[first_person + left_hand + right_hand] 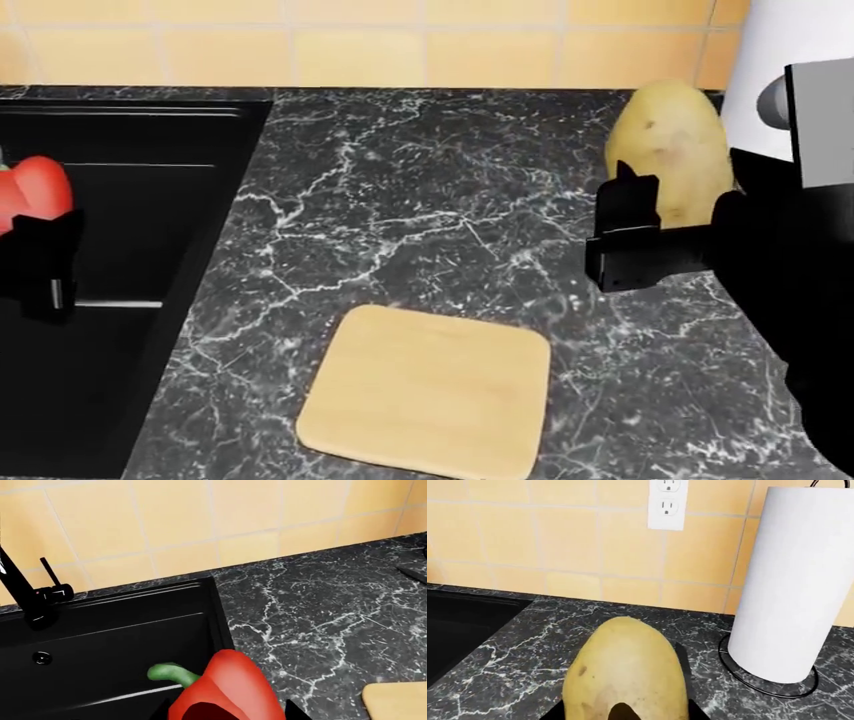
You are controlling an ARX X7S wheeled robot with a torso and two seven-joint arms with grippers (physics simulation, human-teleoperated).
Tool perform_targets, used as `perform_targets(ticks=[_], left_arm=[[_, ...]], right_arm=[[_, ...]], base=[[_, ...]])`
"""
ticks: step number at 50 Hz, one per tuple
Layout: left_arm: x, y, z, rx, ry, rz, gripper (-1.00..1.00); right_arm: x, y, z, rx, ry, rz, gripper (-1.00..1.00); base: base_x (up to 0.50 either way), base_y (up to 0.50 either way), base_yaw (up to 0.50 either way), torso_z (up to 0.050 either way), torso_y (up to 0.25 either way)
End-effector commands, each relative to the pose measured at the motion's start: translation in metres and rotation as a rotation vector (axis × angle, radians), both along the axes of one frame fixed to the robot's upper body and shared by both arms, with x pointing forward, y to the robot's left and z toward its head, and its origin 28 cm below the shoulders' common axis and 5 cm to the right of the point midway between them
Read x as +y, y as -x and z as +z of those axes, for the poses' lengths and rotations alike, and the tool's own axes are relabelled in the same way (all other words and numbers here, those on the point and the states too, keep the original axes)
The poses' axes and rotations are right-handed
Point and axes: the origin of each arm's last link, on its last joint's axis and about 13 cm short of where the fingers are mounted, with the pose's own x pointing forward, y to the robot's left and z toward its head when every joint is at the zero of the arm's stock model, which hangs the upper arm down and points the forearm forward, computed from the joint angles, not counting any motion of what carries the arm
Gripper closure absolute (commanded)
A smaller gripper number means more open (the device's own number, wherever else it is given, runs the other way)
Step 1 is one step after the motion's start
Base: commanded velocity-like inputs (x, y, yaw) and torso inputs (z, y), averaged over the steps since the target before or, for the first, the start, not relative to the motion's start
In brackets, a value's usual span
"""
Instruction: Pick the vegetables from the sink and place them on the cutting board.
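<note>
Potato (624,672) gripped in R jaws by paper towel roll (790,580); L jaws grip pepper (223,690) over sink (100,645).

Head camera high, angled down over the countertop (441,220), sink (120,300) left, cutting board (427,395) near, left wrist camera close behind the bell pepper (223,690), right wrist camera behind the potato (625,675), all facing the far tiled wall (560,540).

The potato (671,146) is tan-yellow with tiny brown specks. The pepper (225,692) is shiny red with a green stem. The sink (120,240) is black. The countertop (441,220) is black with white veins. The cutting board (427,393) is pale tan.
</note>
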Motion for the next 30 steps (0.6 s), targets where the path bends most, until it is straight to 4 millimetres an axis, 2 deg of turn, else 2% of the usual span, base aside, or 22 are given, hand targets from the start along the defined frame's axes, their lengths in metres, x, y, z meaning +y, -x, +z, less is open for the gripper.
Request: perform_targets(ticks=[1,7,11,13,21,25,30], left_arm=[[0.003,-0.002,0.004,-0.021,0.018,0.018,1.00],[0.001,-0.004,0.004,-0.029,0.021,0.014,1.00],[0.006,0.001,0.004,-0.024,0.013,0.013,1.00],[0.000,-0.005,0.002,-0.022,0.003,0.014,1.00],[0.001,-0.004,0.003,-0.026,-0.002,0.014,1.00],[0.001,-0.003,0.004,-0.032,-0.001,0.009,1.00],[0.004,-0.005,0.003,-0.031,0.009,0.030,1.00]], right_arm=[[0.001,-0.002,0.000,-0.008,-0.001,0.013,1.00],[0.002,-0.001,0.001,0.008,0.007,0.019,1.00],[0.002,-0.001,0.001,0.011,0.003,0.023,1.00],[0.001,-0.001,-0.001,0.016,0.000,0.018,1.00],[0.003,-0.001,0.003,0.021,0.004,0.024,1.00],[0.009,-0.006,0.002,0.096,0.012,0.047,1.00],[0.020,-0.003,0.016,0.137,0.064,0.114,1.00]], base=[[0.19,0.00,0.00,0.000,0.000],[0.03,0.00,0.00,0.000,0.002],[0.00,0.00,0.00,0.000,0.000],[0.00,0.00,0.00,0.000,0.000],[0.00,0.00,0.00,0.000,0.000],[0.00,0.00,0.00,0.000,0.000],[0.00,0.00,0.00,0.000,0.000]])
